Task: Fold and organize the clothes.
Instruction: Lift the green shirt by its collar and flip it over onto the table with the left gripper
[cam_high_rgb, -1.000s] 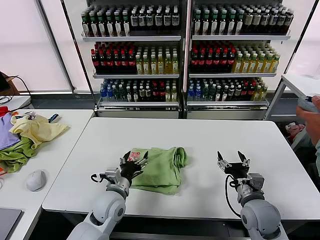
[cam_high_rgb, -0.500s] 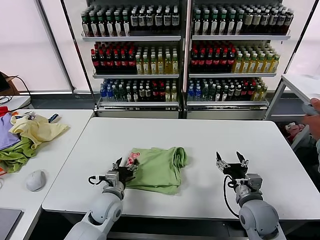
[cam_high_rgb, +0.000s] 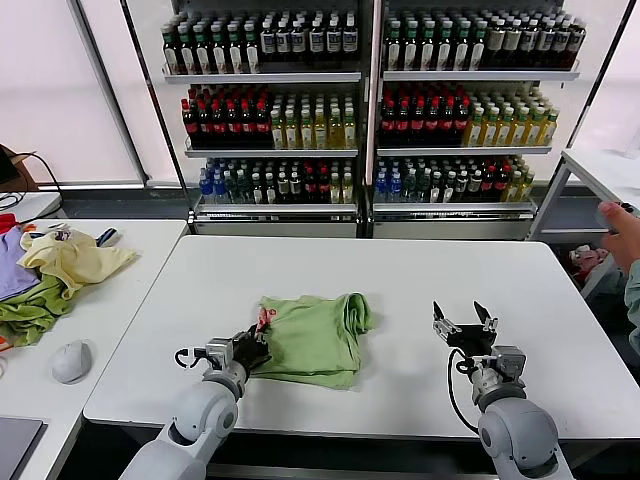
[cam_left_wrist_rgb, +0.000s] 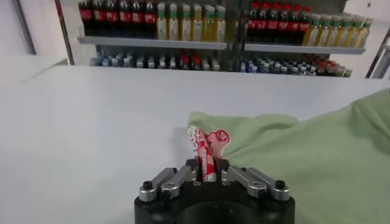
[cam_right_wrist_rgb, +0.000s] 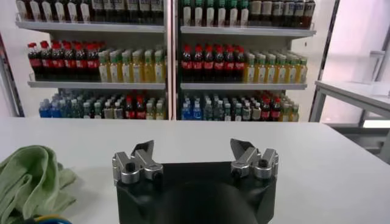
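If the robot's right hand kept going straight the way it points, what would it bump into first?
Probably nothing soon. The open right gripper points across bare white table toward the far drink shelves. The green shirt lies off to its left, out of that line.

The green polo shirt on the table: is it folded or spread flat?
Partly folded: the polo shirt lies bunched with layers overlapping, and the left gripper pinches its printed edge.

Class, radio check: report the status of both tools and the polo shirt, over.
Left tool shut on the printed edge of the polo shirt. Right tool open, idle over the bare table. Shirt bunched, partly folded. Nothing blocking.
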